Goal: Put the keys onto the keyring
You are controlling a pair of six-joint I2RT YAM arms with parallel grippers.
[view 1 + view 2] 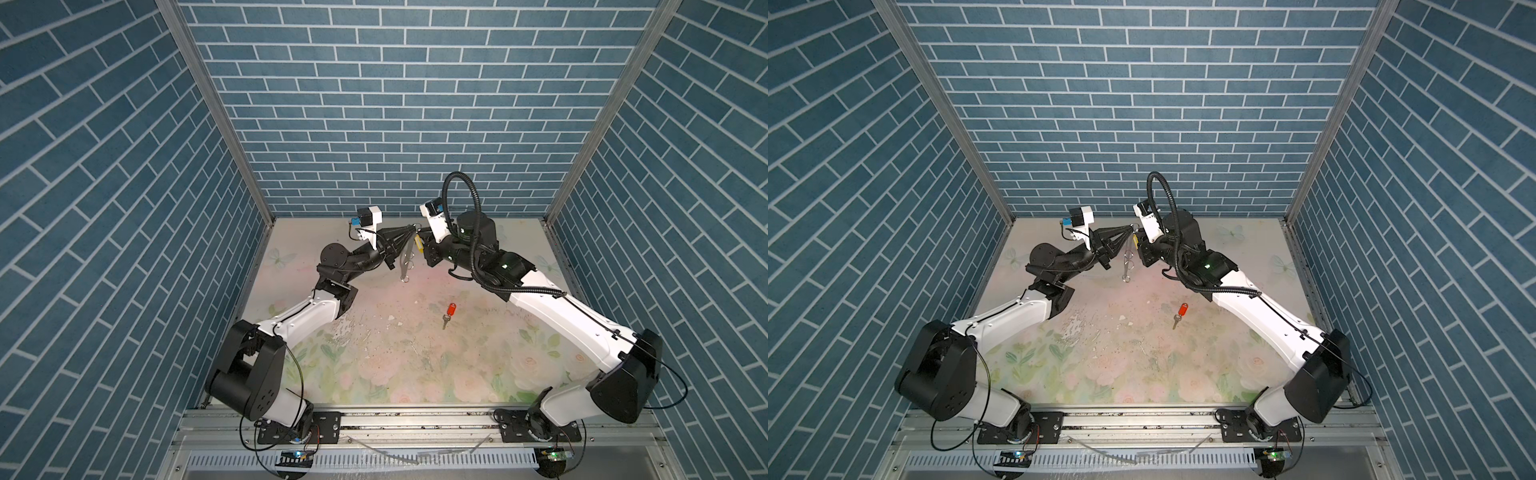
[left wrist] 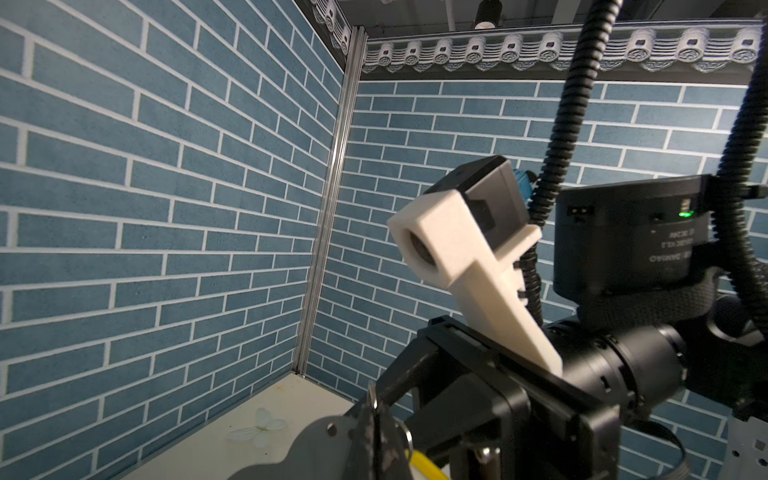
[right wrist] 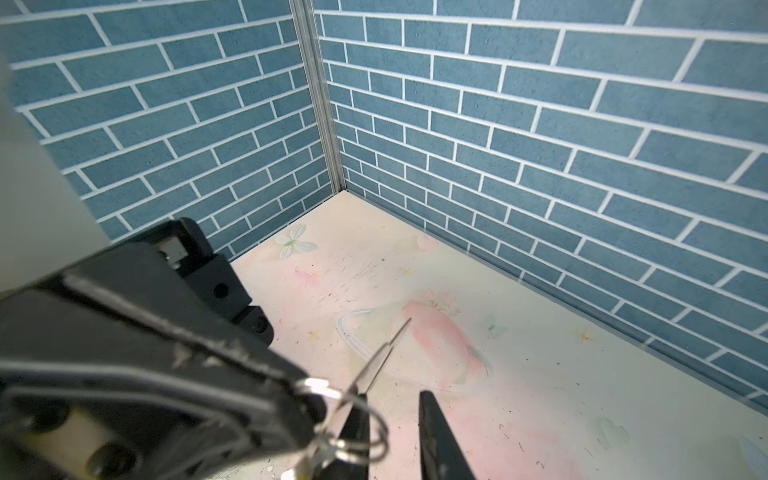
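Observation:
My left gripper (image 1: 412, 227) is raised over the back of the table and shut on the top of the keyring (image 1: 406, 255). Its strap hangs down with silver rings (image 1: 409, 266) along it. My right gripper (image 1: 420, 241) faces it from the right, almost touching. In the right wrist view its jaws (image 3: 390, 397) stand apart with nothing between them. The yellow-tagged key (image 3: 378, 365) lies across one finger (image 3: 353, 432), its blade passing a silver ring (image 3: 361, 428) at the left gripper's tip (image 3: 307, 399). The yellow tag (image 1: 417, 244) shows between both grippers. The red-tagged key (image 1: 448, 314) lies on the table.
Blue brick-pattern walls (image 1: 374, 124) close in the table on three sides, with the back wall just behind both grippers. The floral table top (image 1: 415, 365) stretches toward the front rail (image 1: 415, 415). A black corrugated cable (image 1: 469, 199) loops above the right wrist.

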